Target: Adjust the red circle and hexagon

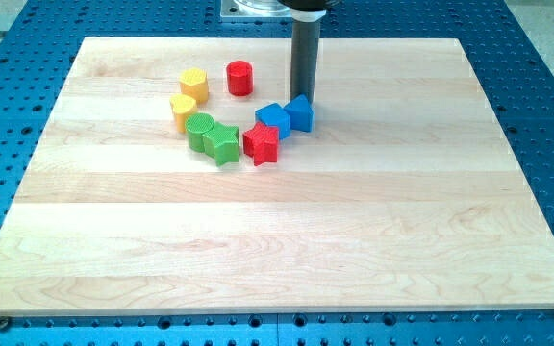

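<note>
Red circle (239, 78) and yellow hexagon (194, 85) lie toward the view's left of my tip (303, 99), a bare rod tool grasping nothing, touching a blue block (300, 112).

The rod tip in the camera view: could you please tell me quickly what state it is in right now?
My tip: a bare rod holding nothing, at the upper edge of the blue triangle, to the view's right of the red circle.

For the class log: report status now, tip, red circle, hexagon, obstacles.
My tip behind the blue triangle, touching or nearly. Red circle and yellow hexagon apart at the view's left, untouched. Nothing between tip and circle.
</note>
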`<state>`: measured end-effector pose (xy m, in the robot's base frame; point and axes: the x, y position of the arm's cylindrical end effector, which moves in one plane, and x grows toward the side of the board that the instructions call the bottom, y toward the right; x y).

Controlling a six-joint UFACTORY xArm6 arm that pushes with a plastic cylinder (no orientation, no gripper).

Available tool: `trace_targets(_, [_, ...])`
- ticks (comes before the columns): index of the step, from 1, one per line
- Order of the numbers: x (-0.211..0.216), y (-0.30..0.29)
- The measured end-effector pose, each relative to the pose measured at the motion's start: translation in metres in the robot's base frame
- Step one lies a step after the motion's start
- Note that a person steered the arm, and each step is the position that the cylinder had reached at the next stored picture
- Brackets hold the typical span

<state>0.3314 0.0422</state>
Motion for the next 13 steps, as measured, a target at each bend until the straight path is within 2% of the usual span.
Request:
trace_targets(3, [0.001,0.001])
trace_targets(4, [-0.033,0.025])
trace_targets(7, [-0.033,0.122])
trace_targets(8, [-0.033,0.138])
trace_targets(9, [-0.03,0.138])
trace_targets(11, [0.029,0.104])
trace_targets(13, [0.033,0.081])
